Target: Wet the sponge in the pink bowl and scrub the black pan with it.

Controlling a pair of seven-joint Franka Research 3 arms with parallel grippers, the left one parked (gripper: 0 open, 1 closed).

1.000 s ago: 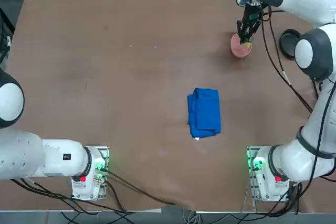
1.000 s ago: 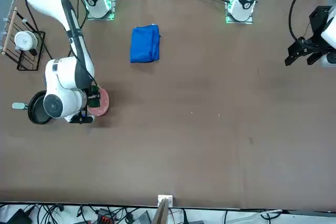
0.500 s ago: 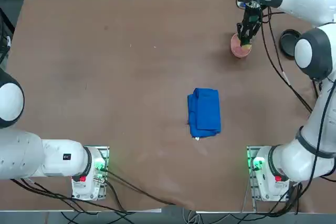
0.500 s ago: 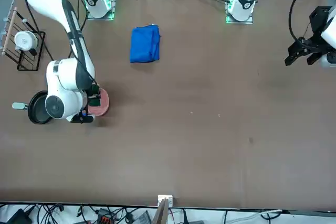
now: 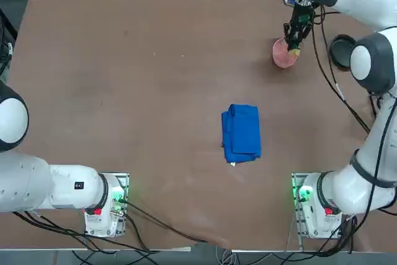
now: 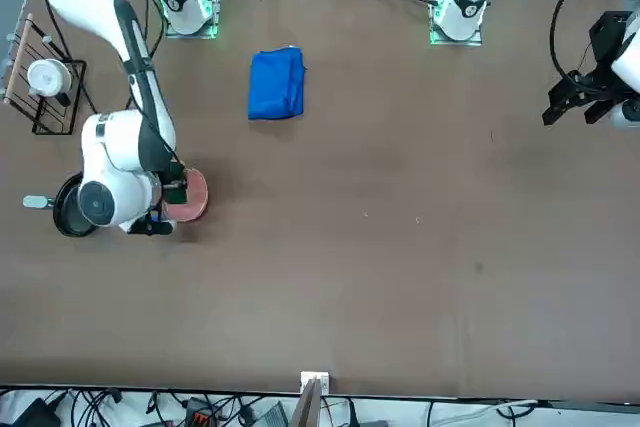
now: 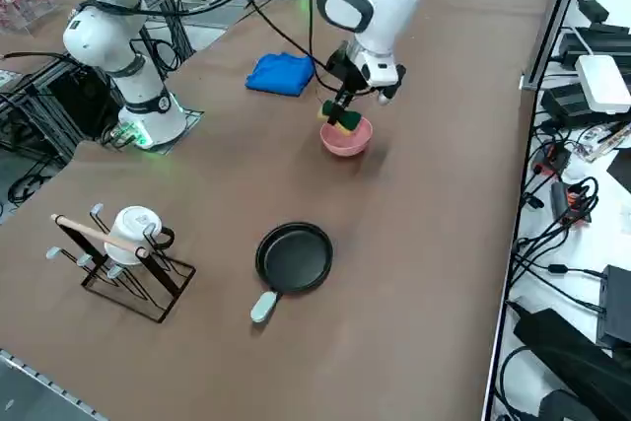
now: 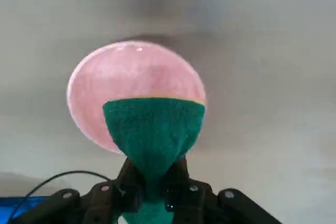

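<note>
Blue folded cloth [image 5: 241, 133] mid-table; wire rack [image 7: 123, 268] holding white mug [image 7: 135, 225] near table [image 5: 124, 91] edge.

Overhead, front, right-side views share table [image 5: 124, 91]; wrist camera close (downward).

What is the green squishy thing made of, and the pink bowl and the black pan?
The sponge, pinched in the right gripper above the pink bowl, looks like fuzzy green scouring fibre over yellow foam; it squashes where it is squeezed. The bowl looks smooth and slightly glossy, maybe plastic or ceramic. The black pan looks like matte dark metal with a pale handle, probably plastic.
</note>
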